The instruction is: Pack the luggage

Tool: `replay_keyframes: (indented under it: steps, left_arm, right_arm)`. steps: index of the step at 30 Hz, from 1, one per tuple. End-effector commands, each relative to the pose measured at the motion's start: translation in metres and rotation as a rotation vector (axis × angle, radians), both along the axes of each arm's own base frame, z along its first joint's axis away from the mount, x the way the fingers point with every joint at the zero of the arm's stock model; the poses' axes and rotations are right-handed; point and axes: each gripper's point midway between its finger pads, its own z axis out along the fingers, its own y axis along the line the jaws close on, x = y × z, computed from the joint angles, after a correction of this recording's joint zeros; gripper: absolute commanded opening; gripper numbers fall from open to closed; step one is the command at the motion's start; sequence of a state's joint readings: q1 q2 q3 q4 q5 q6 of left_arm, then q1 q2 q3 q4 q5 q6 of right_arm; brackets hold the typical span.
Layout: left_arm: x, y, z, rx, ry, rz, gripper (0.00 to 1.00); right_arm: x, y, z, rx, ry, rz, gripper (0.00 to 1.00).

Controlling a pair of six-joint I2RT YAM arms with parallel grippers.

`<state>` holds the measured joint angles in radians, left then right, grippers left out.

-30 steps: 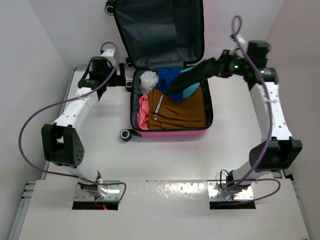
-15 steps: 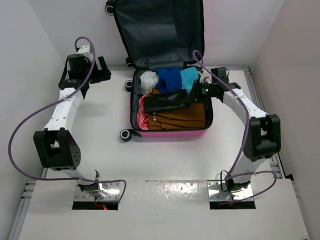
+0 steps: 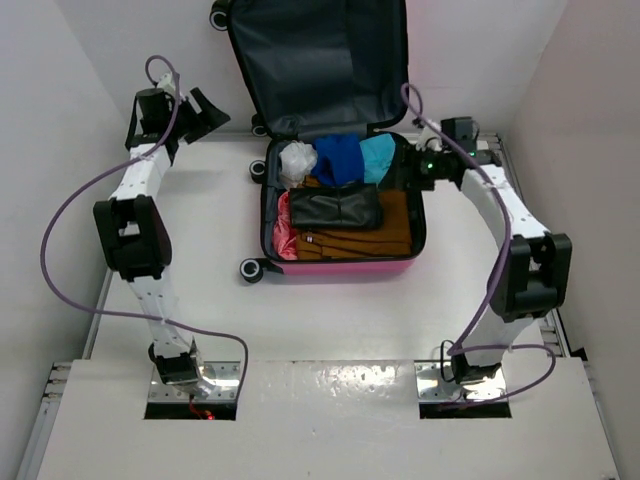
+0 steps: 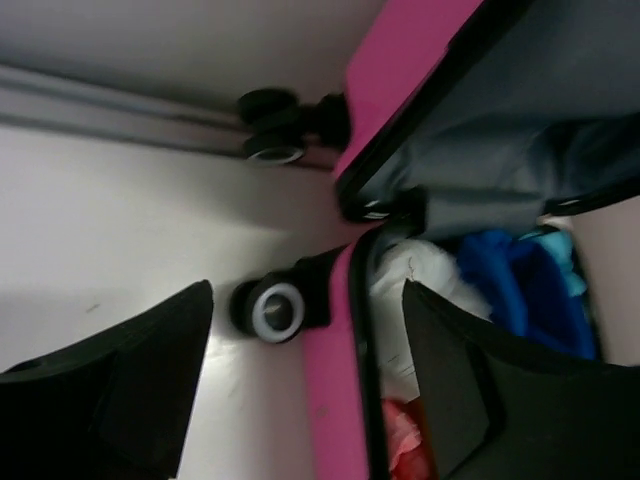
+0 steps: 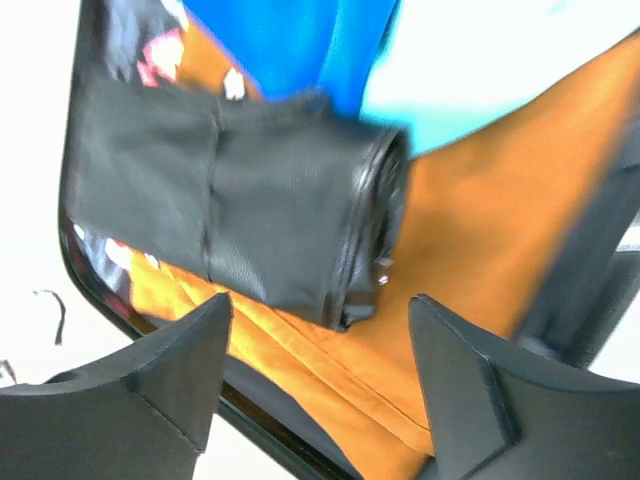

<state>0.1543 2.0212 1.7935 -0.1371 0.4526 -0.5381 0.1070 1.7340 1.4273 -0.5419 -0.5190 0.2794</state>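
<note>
Pink hard-shell suitcase (image 3: 340, 266): open mid-table, lid standing up at the back
Black leather pouch (image 3: 335, 207): lying on folded orange-brown clothes (image 3: 385, 238) inside
Left gripper (image 4: 307, 290): spread wide, empty, by the hinge corner
Right gripper (image 5: 318, 300): spread too, just over the pouch

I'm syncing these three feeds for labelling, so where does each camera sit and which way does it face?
Top external: above and behind, looking down on the open luggage; left arm and right arm show, bases nearest.
Left wrist: on the left arm, facing the luggage's hinge corner and a wheel; the open left gripper frames the bottom.
Right wrist: on the right arm, looking into the luggage at a black pouch on orange-brown clothes; the open right gripper shows.
Shared: top external and right wrist both show the pouch.
</note>
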Motion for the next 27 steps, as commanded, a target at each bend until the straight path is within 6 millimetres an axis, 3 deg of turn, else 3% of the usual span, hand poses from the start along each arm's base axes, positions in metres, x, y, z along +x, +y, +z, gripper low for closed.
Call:
replay_keyframes:
  steps: [1,4,5,6,7,8,9,10,13,19,23,27]
  left_arm:
    - [0.031,-0.018,0.045,-0.213,-0.157,-0.117,0.79]
    - [0.051,-0.027,0.078,-0.354,-0.304,-0.181,0.77]
    - [0.063,-0.03,0.068,-0.352,-0.318,-0.184,0.77]
    - [0.068,-0.034,0.072,-0.321,-0.352,-0.193,0.77]
    - [0.072,-0.047,0.094,-0.263,-0.425,-0.229,0.77]
    - [0.075,-0.053,0.098,-0.232,-0.457,-0.245,0.77]
    - [0.084,-0.055,0.084,-0.214,-0.444,-0.239,0.77]
    - [0.089,-0.052,0.085,-0.165,-0.471,-0.229,0.77]
    - [0.092,-0.057,0.105,-0.113,-0.57,-0.228,0.72]
    - [0.079,-0.059,0.11,0.014,-0.622,-0.276,0.64]
    - [0.07,-0.058,0.121,0.132,-0.688,-0.291,0.62]
    - [0.086,-0.047,0.139,0.215,-0.729,-0.149,0.63]
  right_arm:
    - [0.014,-0.02,0.072,-0.004,-0.188,-0.04,0.75]
    - [0.017,-0.037,0.092,-0.022,-0.225,-0.078,0.77]
    - [0.017,-0.046,0.092,-0.043,-0.221,-0.104,0.77]
    - [0.018,-0.055,0.09,-0.067,-0.218,-0.136,0.77]
    - [0.017,-0.06,0.09,-0.084,-0.214,-0.155,0.77]
    - [0.014,-0.061,0.089,-0.09,-0.204,-0.159,0.77]
    - [0.013,-0.064,0.089,-0.1,-0.203,-0.169,0.77]
    - [0.015,-0.081,0.086,-0.126,-0.196,-0.21,0.77]
    - [0.009,-0.09,0.079,-0.16,-0.171,-0.241,0.77]
    - [0.004,-0.101,0.064,-0.207,-0.143,-0.282,0.77]
    - [0.007,-0.105,0.064,-0.23,-0.155,-0.287,0.77]
    - [0.012,-0.104,0.061,-0.234,-0.151,-0.28,0.77]
